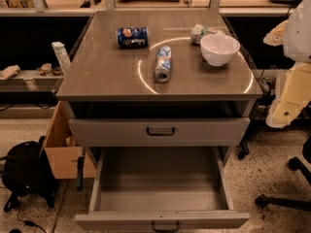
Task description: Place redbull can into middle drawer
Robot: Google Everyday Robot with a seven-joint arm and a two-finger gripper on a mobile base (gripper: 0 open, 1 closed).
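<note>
The redbull can (163, 63) lies on its side near the middle of the cabinet top, its shiny end toward me. The middle drawer (160, 217) is pulled far out below, and its deep grey tray holds nothing; its dark bar handle sits at the front edge. My gripper (285, 106) hangs at the right edge of the view on the white and cream arm. It is beside the cabinet's right front corner, apart from the can and the drawer.
A stubby dark blue can (132, 36) lies at the back left of the top. A white bowl (219, 48) and a crumpled wrapper (204, 31) are at the back right. A second grey drawer front (160, 131) sits above the open one. A black bag (24, 176), a cardboard box (63, 144) and a chair base (286, 198) stand on the floor.
</note>
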